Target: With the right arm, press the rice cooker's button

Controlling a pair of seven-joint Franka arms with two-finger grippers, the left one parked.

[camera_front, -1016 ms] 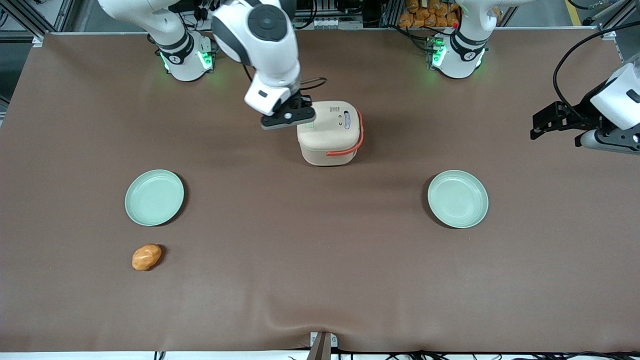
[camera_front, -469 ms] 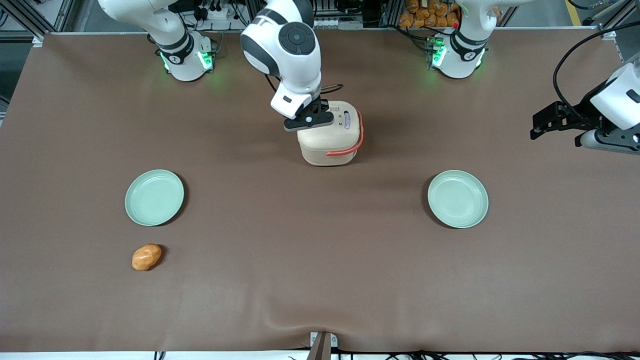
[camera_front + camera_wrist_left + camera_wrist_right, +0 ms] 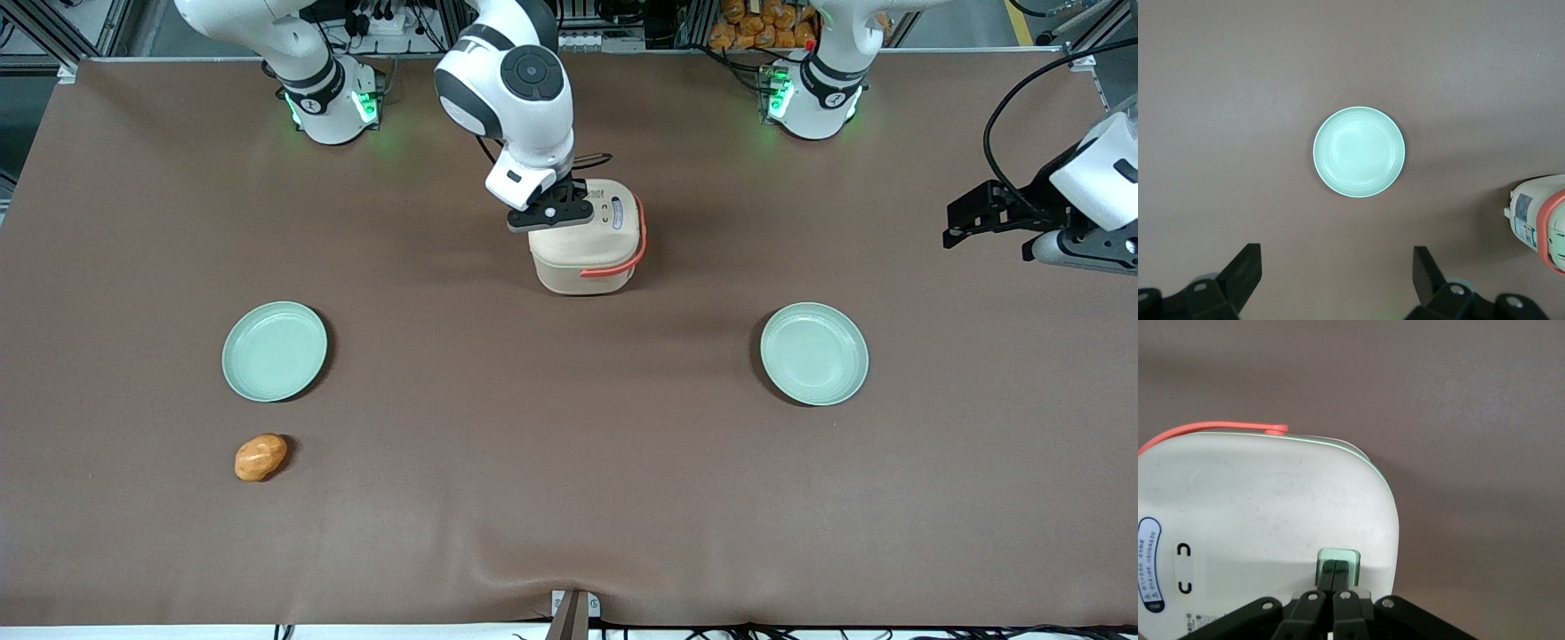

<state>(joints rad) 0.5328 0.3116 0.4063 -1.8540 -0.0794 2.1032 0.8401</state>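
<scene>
The cream rice cooker with its orange-red handle stands on the brown table, lid closed; it also shows in the right wrist view and partly in the left wrist view. Its pale green button sits on the lid near the edge toward the working arm's end. My right arm's black gripper is over that edge of the lid. In the right wrist view the gripper is shut, fingertips pressed together and resting on the green button.
Two pale green plates lie nearer the front camera, one toward the working arm's end, one toward the parked arm's end, also in the left wrist view. An orange bread-like lump lies nearer the camera than the first plate.
The right arm has swung toward the cooker and come down; the gripper went from beside the lid's edge to over the lid, onto the green button. The last half second shows little movement.
</scene>
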